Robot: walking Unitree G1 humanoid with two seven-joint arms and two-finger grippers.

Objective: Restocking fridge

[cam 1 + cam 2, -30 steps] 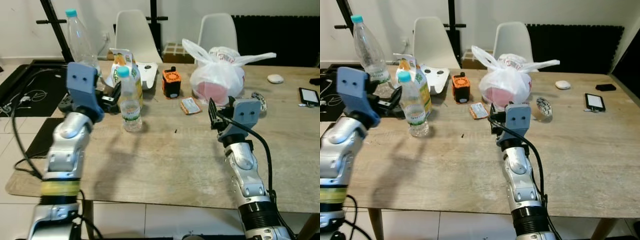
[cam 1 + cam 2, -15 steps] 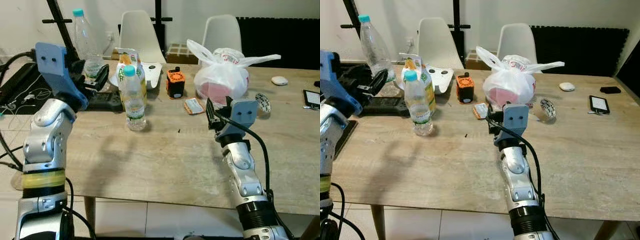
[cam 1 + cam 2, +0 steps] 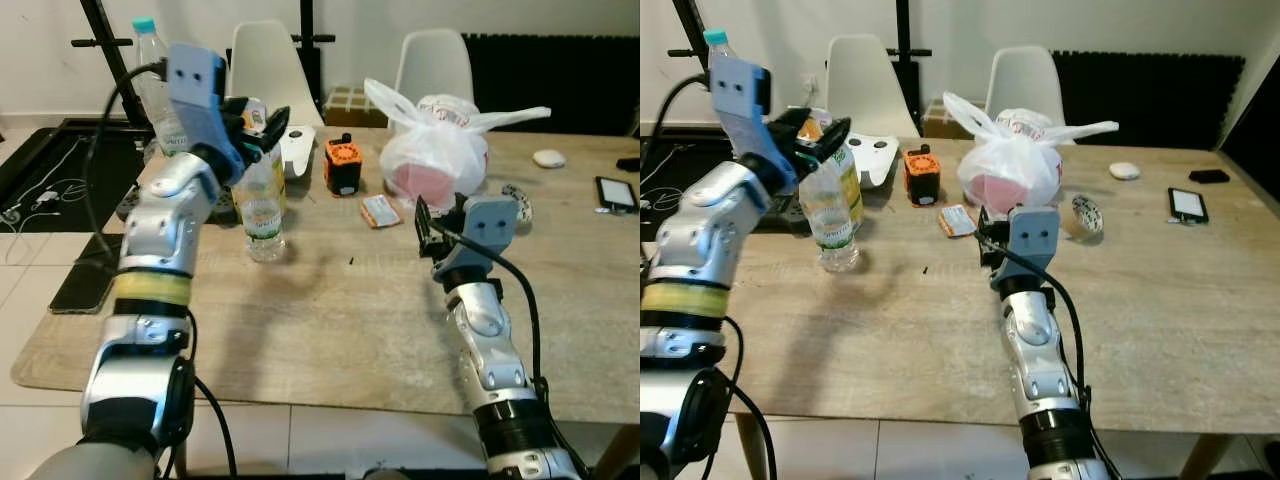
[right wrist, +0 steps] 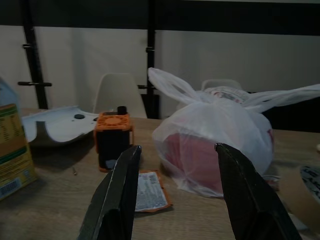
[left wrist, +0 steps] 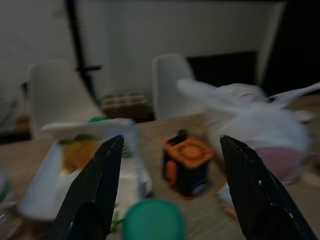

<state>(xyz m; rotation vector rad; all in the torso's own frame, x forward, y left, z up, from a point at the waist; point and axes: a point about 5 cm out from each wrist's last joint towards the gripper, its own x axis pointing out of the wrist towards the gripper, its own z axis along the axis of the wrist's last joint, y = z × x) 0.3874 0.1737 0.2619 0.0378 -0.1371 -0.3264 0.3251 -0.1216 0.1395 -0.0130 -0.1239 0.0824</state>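
Observation:
A small water bottle (image 3: 262,215) with a teal cap (image 5: 153,220) stands on the wooden table (image 3: 340,310). My left gripper (image 3: 262,125) hovers open just over its top, and in the left wrist view the cap lies between the two fingers (image 5: 95,195). Behind the bottle stands a juice carton (image 3: 848,180). A tall bottle (image 3: 150,70) is at the table's far left. My right gripper (image 3: 425,225) is held open above the table, pointing at a tied white plastic bag (image 3: 440,140), with nothing between its fingers.
An orange box (image 3: 342,165) and a flat packet (image 3: 381,211) lie between carton and bag. A tape roll (image 3: 520,200), a mouse (image 3: 550,157) and a phone (image 3: 617,192) are at the right. Two white chairs (image 3: 268,60) stand behind the table.
My left arm has swung right, from beside the tall bottle to over the small bottle's cap. The right arm has stayed put. The camera has shifted slightly.

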